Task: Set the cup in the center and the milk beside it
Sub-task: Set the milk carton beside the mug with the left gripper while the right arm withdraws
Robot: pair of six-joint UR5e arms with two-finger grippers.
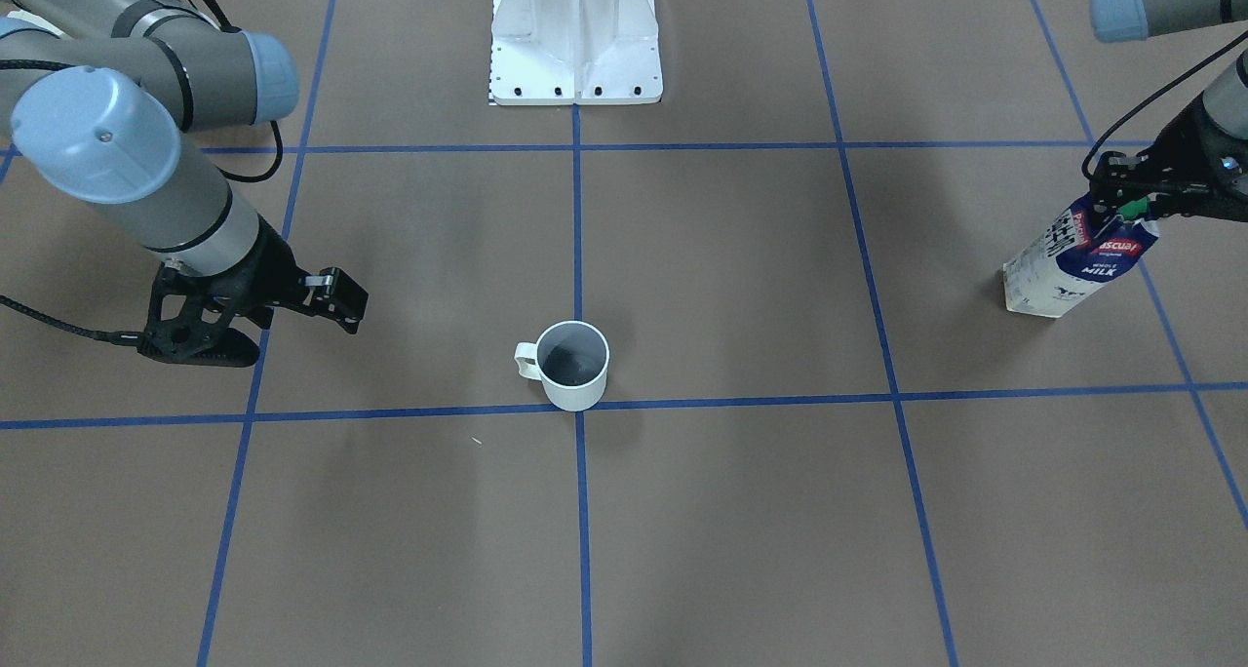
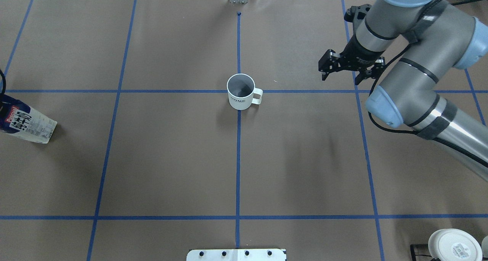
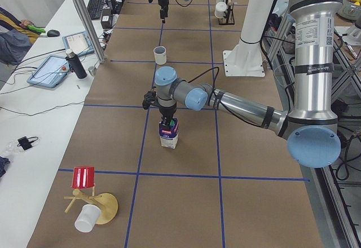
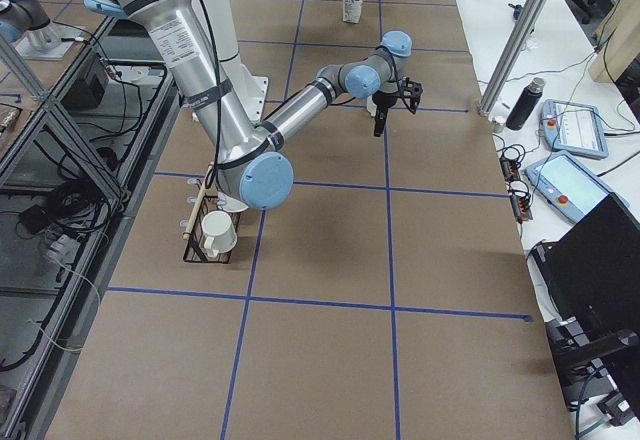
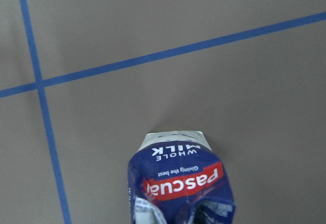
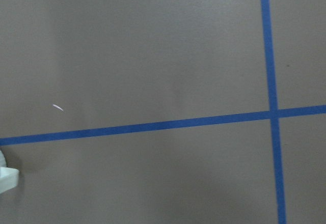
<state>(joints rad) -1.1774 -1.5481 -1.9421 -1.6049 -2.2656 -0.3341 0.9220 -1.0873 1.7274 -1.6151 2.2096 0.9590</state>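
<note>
Overhead exterior is showing the short white mug [image 2: 241,97] standing on the blue tape cross [image 2: 190,91]. Far left of it, the left gripper [image 1: 1121,216] is squeezing the tall blue-white milk carton [image 1: 1068,272]. The right gripper [image 2: 340,77], to the mug's right, is hanging spread and empty.

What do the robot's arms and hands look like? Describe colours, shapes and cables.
The right arm and left arm are silver-grey tubes with pale blue joint caps and black bands; black cables run along both. The right hand and left hand are black, angular, two-fingered.
</note>
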